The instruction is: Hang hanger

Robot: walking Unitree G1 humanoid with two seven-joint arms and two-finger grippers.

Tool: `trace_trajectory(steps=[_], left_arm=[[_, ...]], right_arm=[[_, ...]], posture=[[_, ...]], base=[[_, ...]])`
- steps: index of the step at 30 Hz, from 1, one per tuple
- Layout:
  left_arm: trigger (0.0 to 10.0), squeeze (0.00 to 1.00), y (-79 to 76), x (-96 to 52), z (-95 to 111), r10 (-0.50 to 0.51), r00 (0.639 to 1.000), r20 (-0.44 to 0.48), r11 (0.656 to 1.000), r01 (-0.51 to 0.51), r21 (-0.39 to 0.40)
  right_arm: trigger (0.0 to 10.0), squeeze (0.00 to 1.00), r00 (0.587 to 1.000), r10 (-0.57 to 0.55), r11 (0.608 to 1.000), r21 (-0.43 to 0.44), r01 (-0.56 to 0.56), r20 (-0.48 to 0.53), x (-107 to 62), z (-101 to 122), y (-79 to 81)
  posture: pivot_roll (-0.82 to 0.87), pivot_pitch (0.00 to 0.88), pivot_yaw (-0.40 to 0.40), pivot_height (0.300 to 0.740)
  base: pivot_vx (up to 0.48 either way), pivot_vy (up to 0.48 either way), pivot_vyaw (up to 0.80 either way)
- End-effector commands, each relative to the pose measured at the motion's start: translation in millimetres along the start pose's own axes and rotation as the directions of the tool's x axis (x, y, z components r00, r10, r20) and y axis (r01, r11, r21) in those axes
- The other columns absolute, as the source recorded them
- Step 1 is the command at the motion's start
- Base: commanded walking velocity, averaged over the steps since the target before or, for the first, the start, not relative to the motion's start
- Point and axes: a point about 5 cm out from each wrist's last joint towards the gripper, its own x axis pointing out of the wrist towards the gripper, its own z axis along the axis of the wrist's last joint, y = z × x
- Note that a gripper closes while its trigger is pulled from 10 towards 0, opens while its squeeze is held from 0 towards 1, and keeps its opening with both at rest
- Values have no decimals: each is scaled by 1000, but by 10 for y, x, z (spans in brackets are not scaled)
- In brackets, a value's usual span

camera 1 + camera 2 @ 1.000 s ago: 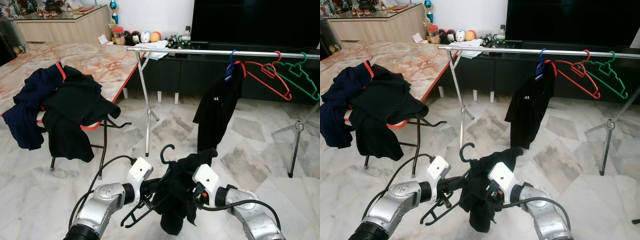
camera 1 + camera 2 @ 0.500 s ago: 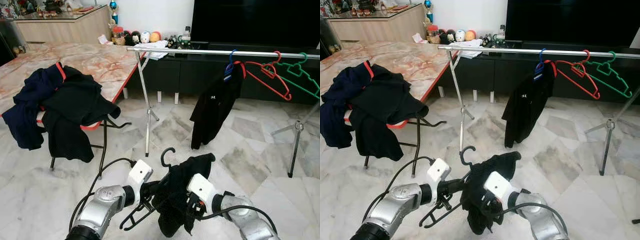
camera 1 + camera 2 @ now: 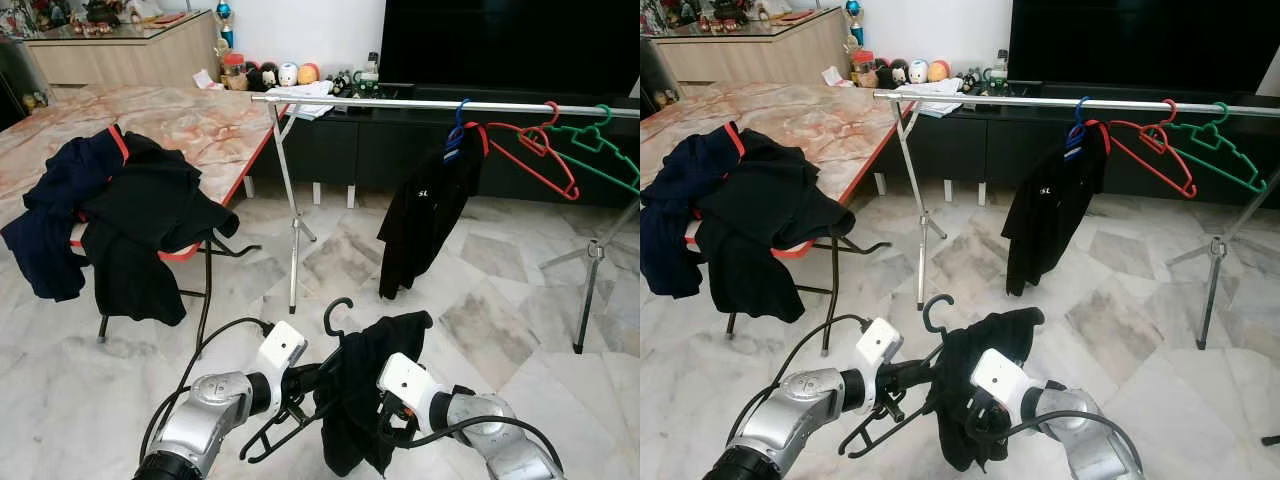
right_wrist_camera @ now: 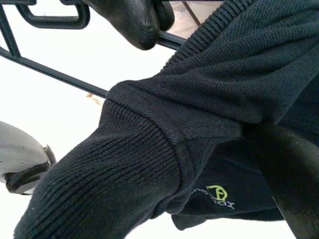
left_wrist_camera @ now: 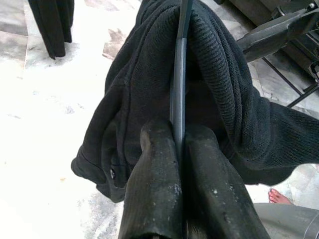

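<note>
While the black hanger hung low in front of the robot with a black shirt draped over it, its hook pointed up toward the rail. The left gripper pinched the hanger's bar between its fingers. The right gripper was buried in the shirt's fabric; whether it was spread or pressed together could not be told. On the rail hung another black shirt, a red hanger and a green hanger. Dark clothes draped over the table's near edge.
</note>
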Motion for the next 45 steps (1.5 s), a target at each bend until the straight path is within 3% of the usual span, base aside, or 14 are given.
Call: trace_trajectory(steps=[1,2,3,4,9,17,20,24,26,27,29,30,36,45], left_arm=[[10000,0,89,-32,162,45,996,73,999,-47,21],[10000,0,90,-31,162,46,996,73,999,-48,22],[10000,0,90,-31,162,46,996,73,999,-48,23],[10000,0,89,-30,161,46,996,73,999,-48,23],[10000,0,89,-27,162,48,996,73,998,-49,24],[10000,0,95,-26,147,55,996,73,998,-57,22],[10000,0,117,-26,163,74,993,87,997,-77,21],[10000,0,126,-23,169,80,993,89,996,-82,21],[10000,0,149,-19,229,96,988,123,995,-99,15],[10000,0,149,-19,229,96,988,123,995,-99,15],[10000,0,160,-17,310,95,980,172,995,-93,-20],[10000,0,159,-16,327,94,979,183,996,-90,-28],[10000,0,193,-7,435,133,958,255,991,-120,-65],[10000,0,233,-5,575,176,923,343,982,-140,-128]], right_arm=[[10000,1000,998,19,1000,5,-19,-52,-15,-107,70],[10000,478,998,-11,1000,-13,10,-65,-31,-115,45],[10000,478,997,-31,999,-26,29,-73,-43,-119,28],[10000,0,995,-64,997,-35,62,-82,-52,-125,0],[10000,0,948,-305,943,110,314,-91,-87,-103,-197],[10000,0,960,-264,874,399,277,-90,-95,-222,102],[10000,0,936,-343,600,748,283,-79,-73,-306,203],[10000,0,936,-349,506,830,234,-51,-63,-301,226],[10000,0,928,-367,278,959,54,54,-40,-293,275],[10000,0,928,-367,278,959,54,54,-40,-293,275],[10000,0,882,-435,68,984,-166,179,-43,-251,257],[10000,0,870,-449,33,977,-212,204,-52,-232,256],[10000,0,920,-341,-30,976,-215,192,24,-285,492],[10000,0,970,-232,13,997,73,-69,38,-611,619]], posture=[[2,57,23,740],[-1,58,24,740],[-1,58,24,740],[-3,57,24,740],[-1,57,20,740],[-9,58,11,740],[-17,59,9,740],[-16,59,8,740],[-12,57,8,740],[-12,57,8,740],[-13,55,7,740],[-13,55,7,740],[-9,56,8,740],[-16,56,7,740]], base=[[0,0,0],[0,0,0],[0,0,0],[0,0,0],[0,0,0],[0,0,0],[0,0,0],[0,0,0],[0,0,0],[0,0,0],[0,0,0],[0,0,0],[0,0,0],[0,0,0]])
